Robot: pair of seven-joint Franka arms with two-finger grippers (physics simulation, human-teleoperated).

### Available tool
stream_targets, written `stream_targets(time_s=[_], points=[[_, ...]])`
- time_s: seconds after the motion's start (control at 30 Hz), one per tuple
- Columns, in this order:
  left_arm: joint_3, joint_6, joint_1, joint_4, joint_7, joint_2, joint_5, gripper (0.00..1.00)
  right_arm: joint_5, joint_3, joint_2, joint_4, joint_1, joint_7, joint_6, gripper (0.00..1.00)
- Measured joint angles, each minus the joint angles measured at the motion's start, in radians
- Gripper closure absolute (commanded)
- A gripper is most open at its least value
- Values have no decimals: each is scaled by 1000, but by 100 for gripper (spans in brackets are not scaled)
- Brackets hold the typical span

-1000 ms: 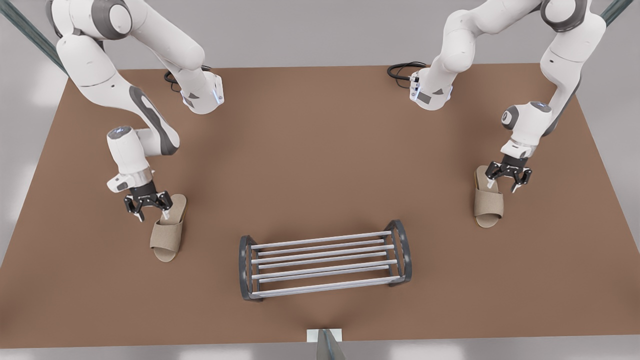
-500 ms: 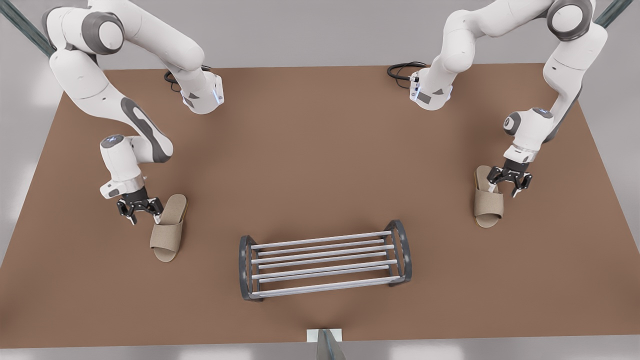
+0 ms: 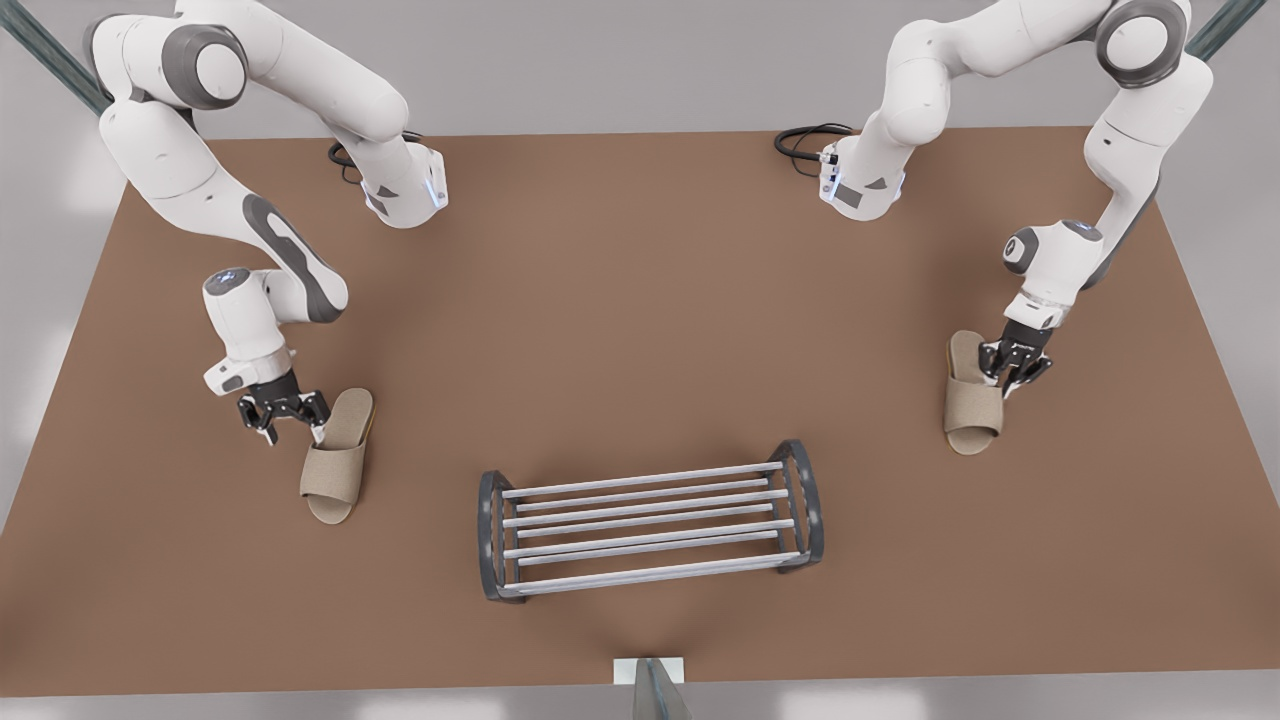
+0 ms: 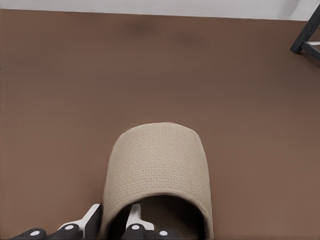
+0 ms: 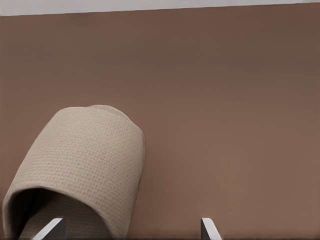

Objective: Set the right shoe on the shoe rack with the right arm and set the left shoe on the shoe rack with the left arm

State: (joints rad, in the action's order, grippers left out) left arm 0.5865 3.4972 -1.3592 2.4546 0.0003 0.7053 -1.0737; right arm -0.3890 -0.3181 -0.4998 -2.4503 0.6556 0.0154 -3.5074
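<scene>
The left gripper [image 3: 1012, 378] is at the front view's right, low over the left shoe [image 3: 972, 405], which lies flat on the brown worktop [image 3: 640, 300] with its open toe toward the near edge. In the left wrist view its fingers [image 4: 134, 219] are drawn close, pinching the side wall of the beige strap, one finger inside the opening and one outside.

The right gripper [image 3: 294, 432] is at the front view's left, beside the heel end of the right shoe [image 3: 335, 470], which also lies flat on the worktop. Its fingers [image 5: 52, 227] are spread wide, one at the strap's mouth and the other over bare worktop.

The shoe rack [image 3: 650, 530] stands between the two shoes, nearer the front edge, apart from both
</scene>
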Motion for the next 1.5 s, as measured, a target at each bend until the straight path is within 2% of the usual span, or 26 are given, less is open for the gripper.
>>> stream_targets(time_s=[0.07, 0.13, 0.5, 0.6, 0.77, 1.0, 1.13, 1.27, 1.4, 1.5], points=[[0, 1, -9, 0, 0, -1, 2, 74, 0, 0, -8, 1, -3, 2, 0, 0], [0, 3, -15, 0, 1, -1, 6, 79, 1, -1, -18, 5, -4, 4, 0, 0], [11, 3, -25, -1, -16, -13, 11, 79, 26, -13, -34, 11, -28, -5, 0, 0], [48, 0, -24, -5, -41, -49, 9, 79, 31, -13, -39, 14, -37, -12, 0, 0], [259, -95, -28, -86, -135, -137, 9, 79, 33, -12, -49, 31, -50, -26, 0, 0], [636, -444, 13, -293, -350, -135, 9, 79, 33, -10, -88, 77, -48, -40, 0, 0], [743, -699, 155, -460, -491, -136, 32, 79, 33, -10, -98, 85, -44, -45, 0, 0], [769, -957, 360, -621, -633, -136, 55, 79, 33, -11, -99, 91, -43, -54, 0, 0], [736, -1166, 579, -746, -773, -134, 60, 79, 33, -11, -101, 92, -43, -66, 0, 19], [638, -1283, 767, -830, -874, -135, 59, 79, 33, -11, -101, 92, -39, -74, 0, 47]])
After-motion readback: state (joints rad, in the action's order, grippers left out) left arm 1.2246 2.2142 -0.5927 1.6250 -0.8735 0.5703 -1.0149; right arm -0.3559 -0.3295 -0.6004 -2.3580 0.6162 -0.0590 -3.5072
